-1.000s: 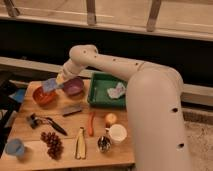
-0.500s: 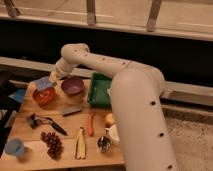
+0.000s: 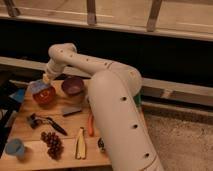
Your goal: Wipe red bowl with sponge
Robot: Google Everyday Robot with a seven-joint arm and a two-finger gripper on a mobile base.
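Arm (image 3: 107, 95): large and white; it rises from the lower right, bends at an elbow near the top left, then drops towards the table.
Gripper (image 3: 46, 79): at the arm's low end, over the back left part of the table, right above the red bowl's rear rim.
Grip: holds the sponge; cannot tell how wide it is.
Sponge (image 3: 38, 88): pale blue pad directly under the gripper, touching it and held in the air above the red bowl's back left edge.
Red bowl (image 3: 45, 96): upright on the table's back left, partly hidden by the sponge.
Purple bowl (image 3: 73, 86): just to the right of the red bowl, close to the arm.
Grey block (image 3: 71, 110): flat on the table, in front of the purple bowl.
Carrot (image 3: 90, 124): beside the arm's base, lying front to back.
Black tool (image 3: 45, 122): in front of the red bowl.
Grapes (image 3: 51, 142): dark bunch near the front edge.
Banana (image 3: 80, 145): to the right of the grapes.
Blue cup (image 3: 15, 147): at the front left corner.
Table (image 3: 30, 107): wooden.
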